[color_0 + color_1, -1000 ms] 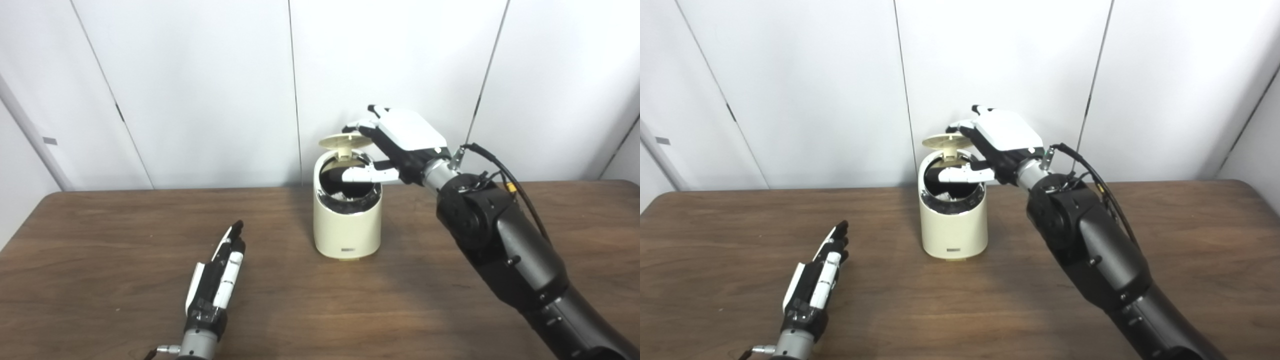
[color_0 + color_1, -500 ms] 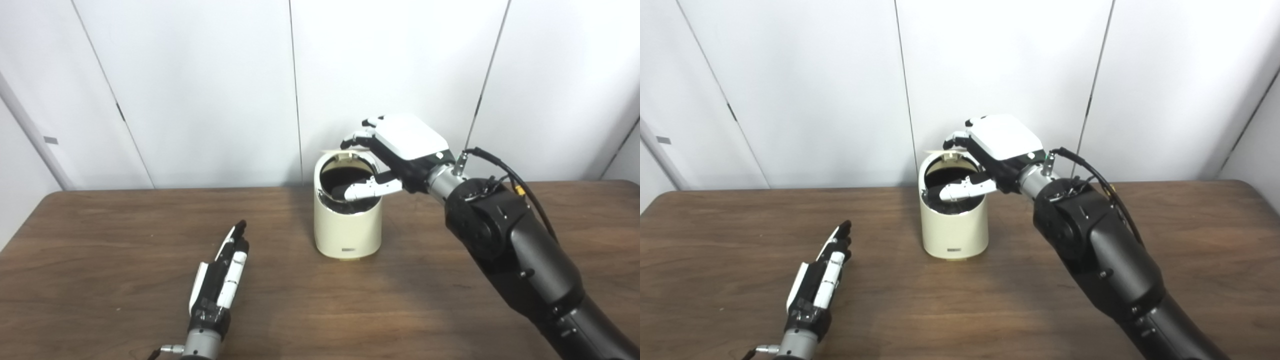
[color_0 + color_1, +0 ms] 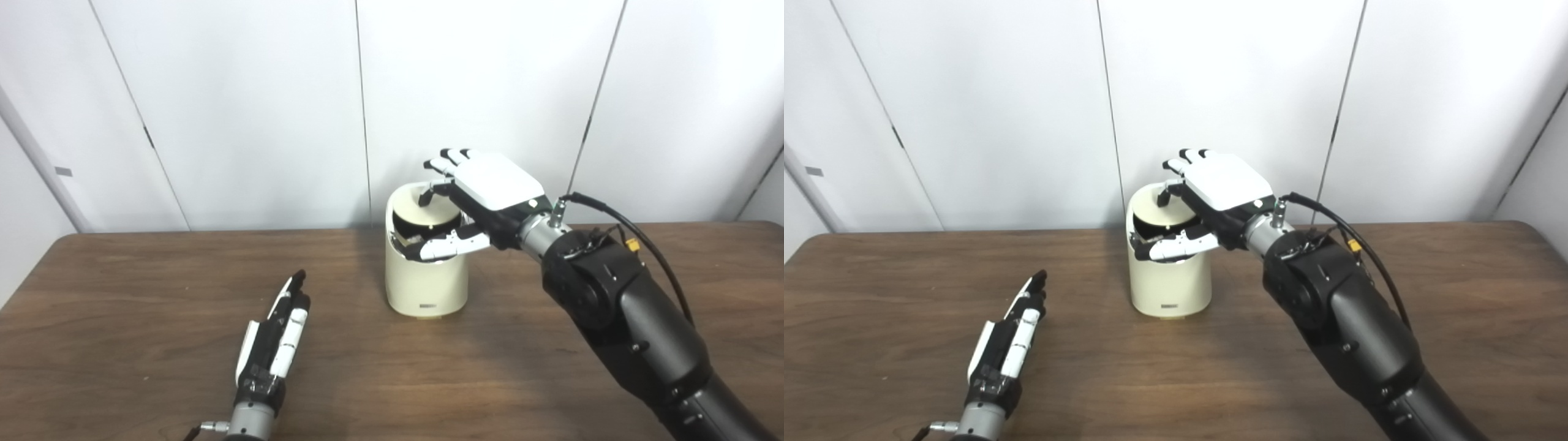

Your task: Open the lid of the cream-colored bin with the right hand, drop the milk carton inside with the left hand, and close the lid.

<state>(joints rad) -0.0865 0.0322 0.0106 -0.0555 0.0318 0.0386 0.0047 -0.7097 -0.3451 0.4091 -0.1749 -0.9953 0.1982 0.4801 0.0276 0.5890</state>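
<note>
The cream-colored bin (image 3: pixel 425 285) stands upright on the table near the back middle. Its round lid (image 3: pixel 411 209) is tilted down into the opening, with a dark gap left at the front. My right hand (image 3: pixel 490 190) hovers over the bin's top with its fingers spread; one fingertip touches the lid and the thumb lies across the front rim. It grips nothing. My left hand (image 3: pixel 275 340) is held above the table at the front left, open and empty. No milk carton is in view.
The brown wooden table (image 3: pixel 122 294) reaches from edge to edge. White wall panels stand right behind the bin. My right forearm (image 3: pixel 618 306) crosses the table's right side, with a cable looping over it.
The lid has come down from raised and level to nearly shut. My right hand has sunk with it and its fingers have spread out. My left hand has barely moved.
</note>
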